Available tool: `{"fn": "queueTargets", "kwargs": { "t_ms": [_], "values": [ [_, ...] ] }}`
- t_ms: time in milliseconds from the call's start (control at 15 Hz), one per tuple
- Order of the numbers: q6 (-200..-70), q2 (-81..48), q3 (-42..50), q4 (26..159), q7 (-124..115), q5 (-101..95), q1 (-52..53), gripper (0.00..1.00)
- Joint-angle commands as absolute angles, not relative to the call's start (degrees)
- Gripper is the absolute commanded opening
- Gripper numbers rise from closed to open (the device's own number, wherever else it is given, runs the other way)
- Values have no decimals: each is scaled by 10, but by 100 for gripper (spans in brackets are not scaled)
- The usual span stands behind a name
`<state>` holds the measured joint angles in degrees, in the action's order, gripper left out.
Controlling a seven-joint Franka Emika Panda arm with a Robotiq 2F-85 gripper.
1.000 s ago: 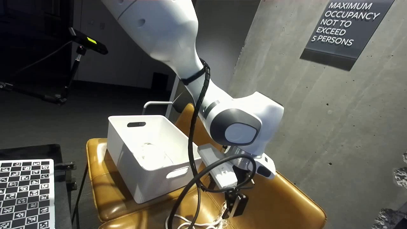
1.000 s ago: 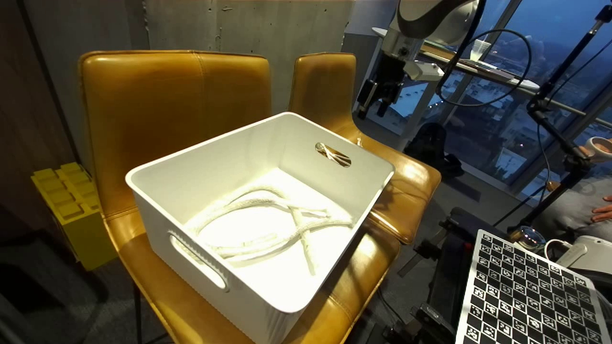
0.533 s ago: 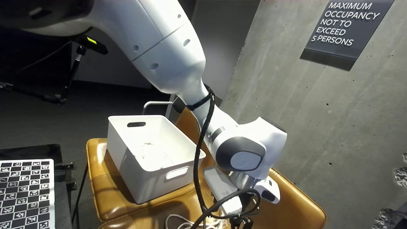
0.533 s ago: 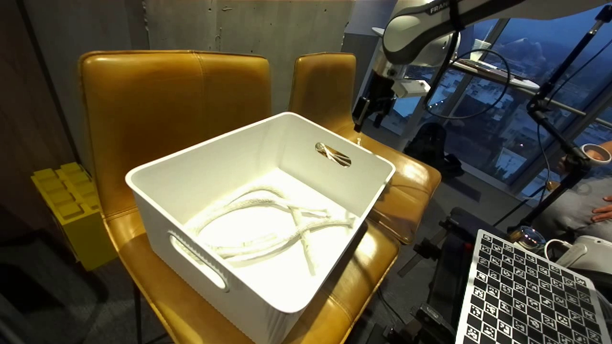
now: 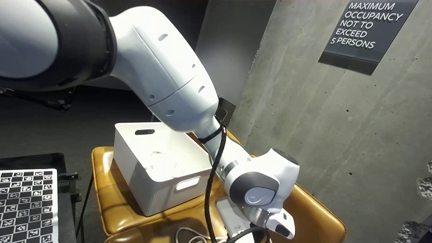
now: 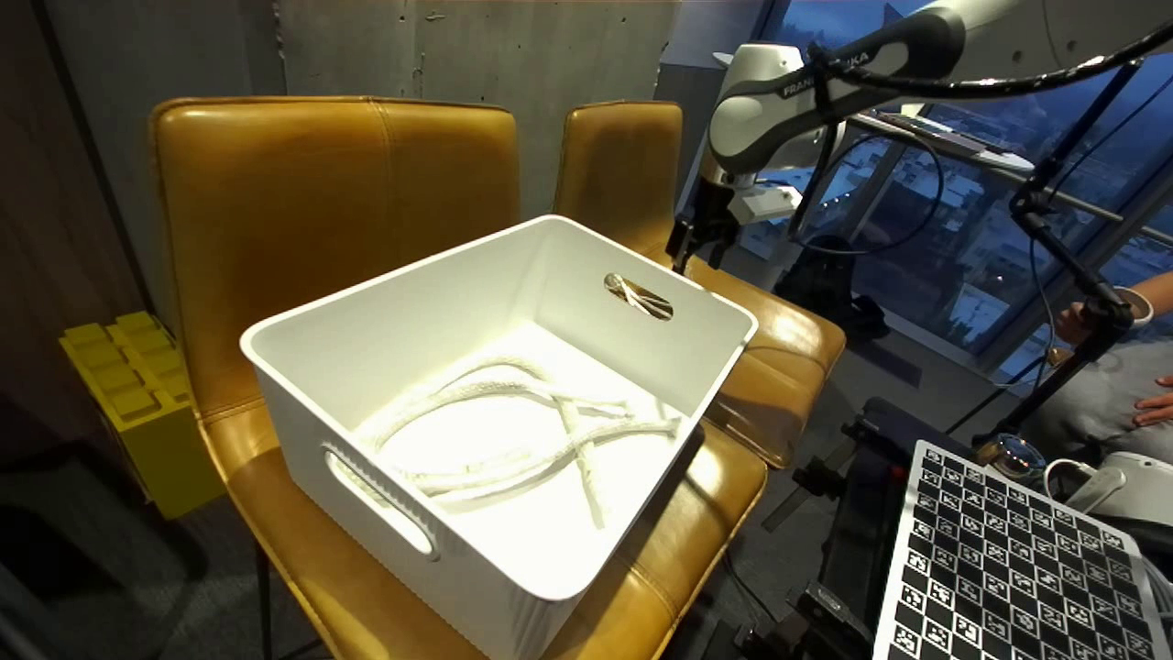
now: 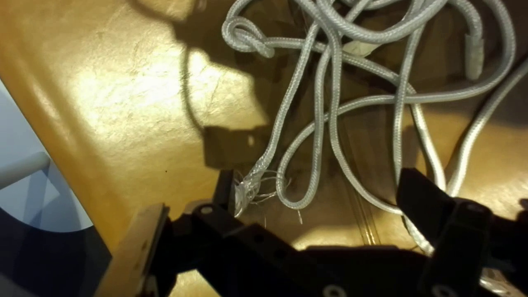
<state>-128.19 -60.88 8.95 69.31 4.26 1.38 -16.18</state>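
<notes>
I see the gripper (image 7: 315, 185) has descended, fingers apart and empty, so the white rope (image 7: 399, 99), tangled on the seat (image 7: 123, 165) at the wrist view's twelve o'clock, seems within reach.

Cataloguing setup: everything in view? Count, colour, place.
chairs: 2, tan, by concrete wall
storage bin: 1, white, one chair
binned rope: unclear, white, inside bin
loose rope: unclear, white, other chair
ChArUco board: 1, black-white, beside chairs
brick-shaped box: 1, yellow, beside chair
occupancy sign: 1, grey, wall
mount arm: 1+, black, near board
table: 1, white, by window
bystander: 1, grey-clothed, beyond board
robot arm: 1, white, over chairs
gripper: 1, black, open over loose rope
</notes>
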Motion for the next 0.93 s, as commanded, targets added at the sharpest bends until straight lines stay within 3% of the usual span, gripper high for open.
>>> {"fn": "queueTargets", "kwargs": {
  "t_ms": [0, 267, 667, 800, 867],
  "values": [
    [-1261, -661, 97, 619, 18, 1, -165, 96],
    [-1255, -695, 100, 579, 5, -4, -165, 90],
    [-1238, -730, 103, 529, -7, -10, -166, 89],
    [-1229, -740, 103, 513, -10, -13, -167, 81],
    [-1225, -746, 103, 505, -11, -14, -167, 60]
  ]
}}
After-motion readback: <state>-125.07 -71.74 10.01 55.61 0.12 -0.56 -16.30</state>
